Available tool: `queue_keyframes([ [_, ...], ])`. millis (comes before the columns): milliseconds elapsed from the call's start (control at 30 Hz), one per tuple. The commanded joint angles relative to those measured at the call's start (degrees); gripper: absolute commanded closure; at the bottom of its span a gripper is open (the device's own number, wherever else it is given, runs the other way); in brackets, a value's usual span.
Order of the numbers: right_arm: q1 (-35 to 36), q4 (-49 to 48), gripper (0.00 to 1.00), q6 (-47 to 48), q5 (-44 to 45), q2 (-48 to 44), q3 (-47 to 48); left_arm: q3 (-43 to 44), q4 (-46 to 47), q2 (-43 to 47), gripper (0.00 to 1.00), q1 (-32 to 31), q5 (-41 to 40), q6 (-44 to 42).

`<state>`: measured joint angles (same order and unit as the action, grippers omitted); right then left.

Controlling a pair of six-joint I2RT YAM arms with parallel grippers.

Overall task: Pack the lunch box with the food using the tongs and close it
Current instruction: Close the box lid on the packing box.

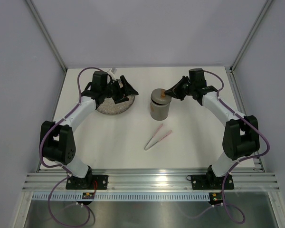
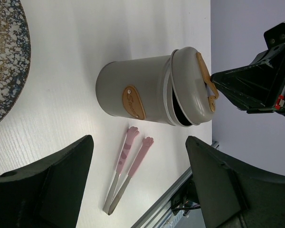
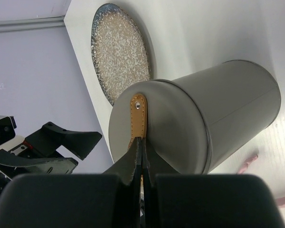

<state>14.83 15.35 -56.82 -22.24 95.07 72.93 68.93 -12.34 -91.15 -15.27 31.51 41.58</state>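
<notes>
The grey lunch box [image 1: 159, 108] stands upright mid-table, also seen in the left wrist view [image 2: 133, 90]. Its lid [image 2: 187, 88] sits on top slightly tilted, with a dark gap on one side. My right gripper [image 3: 141, 159] is shut on the lid's tan leather strap [image 3: 138, 118], reaching from the box's right [image 1: 171, 91]. The pink tongs [image 1: 157, 137] lie flat on the table in front of the box, apart from both grippers [image 2: 126, 166]. My left gripper [image 1: 118, 90] hangs open over the plate, holding nothing [image 2: 138, 141]. The food is hidden in every view.
The round speckled plate [image 1: 115, 105] lies left of the box, and the part that shows looks bare [image 3: 121, 57]. The table's near rail [image 2: 180, 190] runs just past the tongs. Frame posts [image 1: 47, 35] stand at the back corners.
</notes>
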Motion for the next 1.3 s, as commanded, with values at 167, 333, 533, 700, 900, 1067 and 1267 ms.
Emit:
queue_keyframes([
  [167,-0.2,-3.9,1.00,-0.1,-1.7,-0.1,0.4,0.2,1.8,1.6,0.18,0.2,0.2,-1.1],
  [333,1.5,0.3,1.00,3.6,3.0,-2.0,2.3,0.2,2.1,1.2,0.18,0.2,0.3,-1.1],
  [533,3.4,-0.5,1.00,6.3,5.1,-4.2,1.4,0.3,2.1,1.0,0.18,0.2,0.3,-1.1],
  [700,4.2,-0.1,1.00,8.7,6.2,-5.2,1.7,0.2,2.0,1.0,0.18,0.3,0.0,-1.3],
  [900,4.8,1.3,1.00,10.1,7.0,-5.1,3.2,-0.2,2.1,1.1,0.18,0.3,0.0,-1.1],
  [1067,4.8,0.8,1.00,10.1,6.2,-3.8,3.3,-0.6,2.2,1.4,0.18,0.3,0.1,-0.8],
  [1267,4.9,0.3,1.00,9.6,5.5,-1.6,3.5,-0.9,2.1,1.9,0.18,0.3,0.0,-1.0],
])
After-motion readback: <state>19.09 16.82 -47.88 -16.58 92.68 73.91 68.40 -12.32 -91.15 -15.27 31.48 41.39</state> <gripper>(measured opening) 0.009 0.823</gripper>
